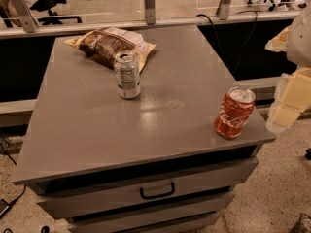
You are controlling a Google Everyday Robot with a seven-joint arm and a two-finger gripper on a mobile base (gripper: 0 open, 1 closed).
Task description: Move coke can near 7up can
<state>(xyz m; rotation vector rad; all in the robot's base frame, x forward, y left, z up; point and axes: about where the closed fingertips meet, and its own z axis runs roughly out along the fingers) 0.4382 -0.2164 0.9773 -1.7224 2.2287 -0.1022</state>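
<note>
The coke can (234,112), red-orange with white script and a silver top, stands near the right front corner of the grey cabinet top (97,130). The 7up can (127,75), silvery-white and pale green, stands upright further back and to the left, well apart from the coke can. My gripper (285,111), cream-yellow, hangs at the right edge of the view, just beyond the cabinet's right side, to the right of the coke can and not touching it.
A brown and yellow snack bag (111,45) lies at the back of the top, just behind the 7up can. The cabinet has a drawer with a black handle (157,192). A railing and glass panel run behind it, with office chairs beyond.
</note>
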